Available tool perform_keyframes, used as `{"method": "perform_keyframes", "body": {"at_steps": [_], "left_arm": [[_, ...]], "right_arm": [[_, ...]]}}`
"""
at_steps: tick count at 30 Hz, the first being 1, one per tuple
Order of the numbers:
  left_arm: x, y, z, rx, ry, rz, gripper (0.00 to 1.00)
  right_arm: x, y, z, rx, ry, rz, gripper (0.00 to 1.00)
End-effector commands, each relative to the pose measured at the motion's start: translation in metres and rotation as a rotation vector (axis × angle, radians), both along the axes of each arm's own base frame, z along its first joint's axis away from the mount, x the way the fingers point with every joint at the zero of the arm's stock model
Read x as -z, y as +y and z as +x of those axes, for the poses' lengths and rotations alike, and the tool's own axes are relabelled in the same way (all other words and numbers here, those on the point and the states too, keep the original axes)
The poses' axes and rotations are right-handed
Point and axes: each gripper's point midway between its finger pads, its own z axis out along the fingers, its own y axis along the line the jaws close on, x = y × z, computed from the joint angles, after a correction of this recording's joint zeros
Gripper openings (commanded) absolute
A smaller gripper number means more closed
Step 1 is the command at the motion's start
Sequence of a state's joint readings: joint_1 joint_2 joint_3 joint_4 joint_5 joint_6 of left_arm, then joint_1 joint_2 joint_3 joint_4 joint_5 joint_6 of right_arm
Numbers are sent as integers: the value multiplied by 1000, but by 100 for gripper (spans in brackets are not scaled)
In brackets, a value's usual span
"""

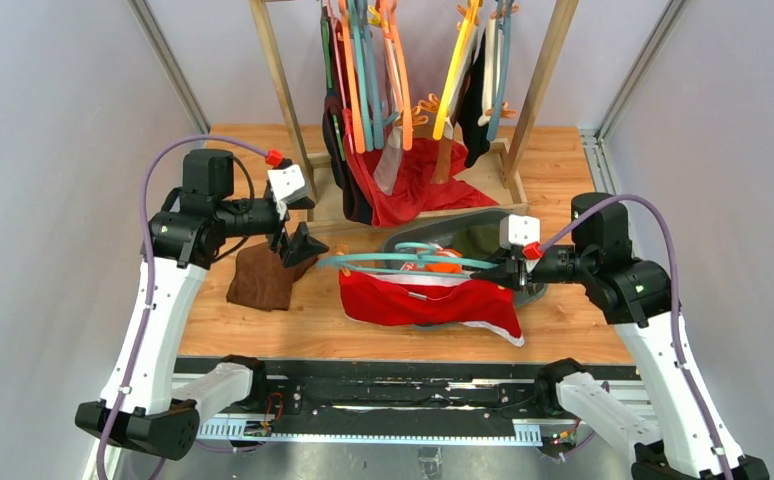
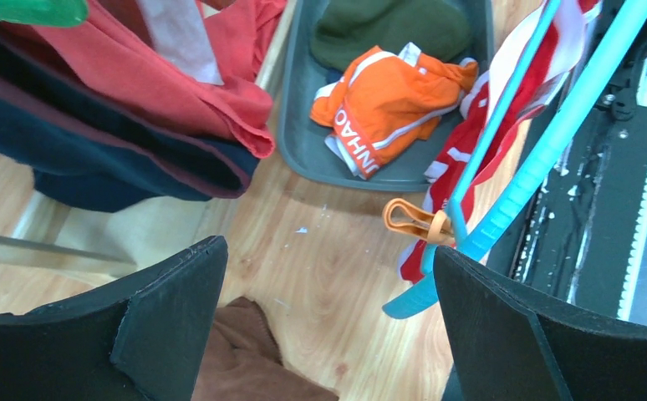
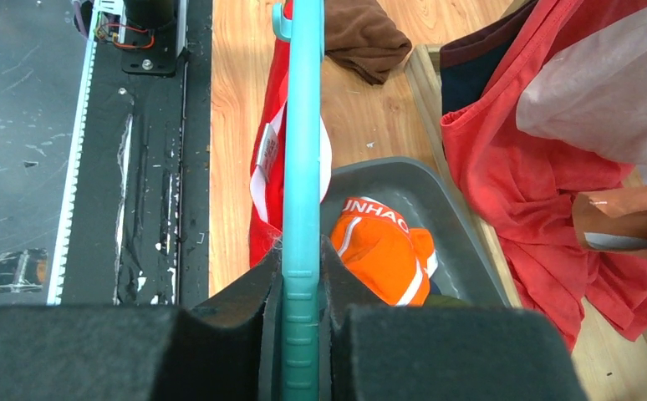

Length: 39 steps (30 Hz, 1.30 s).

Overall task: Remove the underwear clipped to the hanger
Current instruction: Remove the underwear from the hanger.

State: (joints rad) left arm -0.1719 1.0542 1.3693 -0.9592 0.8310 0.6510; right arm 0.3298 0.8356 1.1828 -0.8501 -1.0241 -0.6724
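Red underwear (image 1: 423, 300) on hanger (image 3: 302, 125) in right hand (image 1: 508, 268)

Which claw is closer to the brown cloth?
Left. The left gripper hangs open right beside the brown cloth; the right gripper is across the table, clamping the teal hanger.

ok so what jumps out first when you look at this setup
A teal hanger held across the front of the table, pinched at one end by the right gripper, with red white-trimmed briefs clipped under it. Just behind, bright orange briefs lie in a grey tray, and a wooden rack at the back carries many coloured hangers. The left gripper hovers wide open at the left.
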Motion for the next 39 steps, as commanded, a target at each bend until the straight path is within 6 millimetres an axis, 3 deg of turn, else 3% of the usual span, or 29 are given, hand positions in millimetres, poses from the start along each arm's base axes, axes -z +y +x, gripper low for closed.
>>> {"method": "perform_keyframes", "body": {"at_steps": [1,19,31,39], "left_arm": [[3,-13,-11,60,85,-65,98],[32,-33,-41,165,274,-112,98],[60,-40,-46,184,339,-59,98],[69,-45,-51,200,412,-67,97]], "right_arm": [[-3,4,-4,-44,-115,29,1],[18,2,-12,-126,-304,-1,0],[22,3,-21,-188,-343,1,0],[29,1,-15,-174,-373,-20,0]]}}
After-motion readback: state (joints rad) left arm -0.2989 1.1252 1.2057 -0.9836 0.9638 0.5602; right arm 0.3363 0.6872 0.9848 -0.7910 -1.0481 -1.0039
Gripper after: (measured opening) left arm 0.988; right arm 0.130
